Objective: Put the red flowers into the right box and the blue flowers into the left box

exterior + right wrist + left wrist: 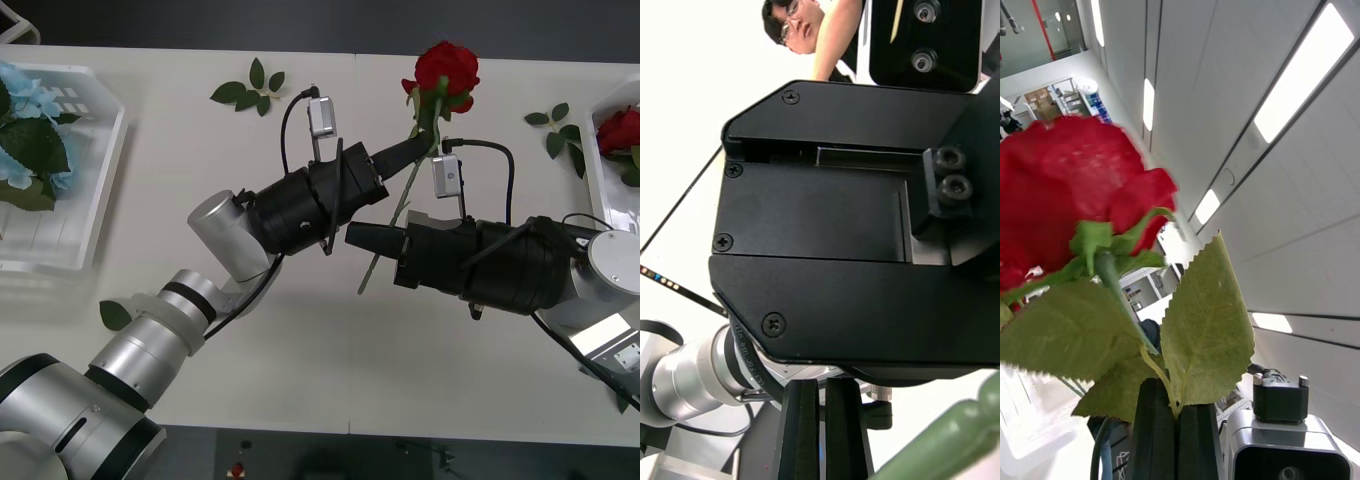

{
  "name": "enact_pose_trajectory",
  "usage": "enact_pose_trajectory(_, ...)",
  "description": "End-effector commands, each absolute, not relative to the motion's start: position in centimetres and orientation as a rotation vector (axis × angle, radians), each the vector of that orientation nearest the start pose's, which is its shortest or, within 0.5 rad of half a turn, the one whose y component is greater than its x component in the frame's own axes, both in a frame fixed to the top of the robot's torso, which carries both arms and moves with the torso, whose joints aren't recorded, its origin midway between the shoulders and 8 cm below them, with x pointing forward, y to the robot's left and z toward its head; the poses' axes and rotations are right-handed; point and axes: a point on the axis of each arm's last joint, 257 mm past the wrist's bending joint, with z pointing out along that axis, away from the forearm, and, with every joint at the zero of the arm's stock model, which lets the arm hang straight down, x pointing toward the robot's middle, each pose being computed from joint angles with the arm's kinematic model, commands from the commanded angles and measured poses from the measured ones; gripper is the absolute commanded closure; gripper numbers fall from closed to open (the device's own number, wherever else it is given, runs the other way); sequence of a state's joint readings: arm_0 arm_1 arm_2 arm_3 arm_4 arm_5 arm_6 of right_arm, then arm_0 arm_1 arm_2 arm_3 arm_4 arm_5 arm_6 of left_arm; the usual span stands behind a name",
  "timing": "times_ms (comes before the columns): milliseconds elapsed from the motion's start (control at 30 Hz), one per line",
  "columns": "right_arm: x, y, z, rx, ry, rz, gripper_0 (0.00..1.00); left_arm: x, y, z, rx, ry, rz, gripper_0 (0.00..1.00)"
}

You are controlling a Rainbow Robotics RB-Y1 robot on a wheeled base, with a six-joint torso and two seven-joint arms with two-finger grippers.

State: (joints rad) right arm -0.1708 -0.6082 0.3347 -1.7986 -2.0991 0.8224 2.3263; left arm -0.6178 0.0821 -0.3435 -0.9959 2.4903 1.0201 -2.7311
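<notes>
Mid-handover: the left gripper fingers pinch an artificial red rose by its stem above the white bench — the right gripper, fingers closed on the lower stem, has taken hold of it for the shallow white plastic right box.

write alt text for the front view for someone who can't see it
The left end effector holds a red rose by its stem above a white table, with the right end effector gripping the lower stem. A tray of blue flowers sits far left.
</notes>
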Motion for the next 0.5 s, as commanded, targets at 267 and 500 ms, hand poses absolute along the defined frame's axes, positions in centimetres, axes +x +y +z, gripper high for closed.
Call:
enact_pose_trajectory(267, 38.6, -1.2, -10.2, -0.562, 1.616, 1.5, 1.0, 47.1, -9.6, -4.1, 0.337, 1.242, -1.904, 0.42)
enact_pose_trajectory(500, 38.6, -1.2, -10.2, -0.564, 1.614, 1.498, 1.0, 48.9, -5.3, -4.9, 0.363, 1.282, -1.816, 0.26)
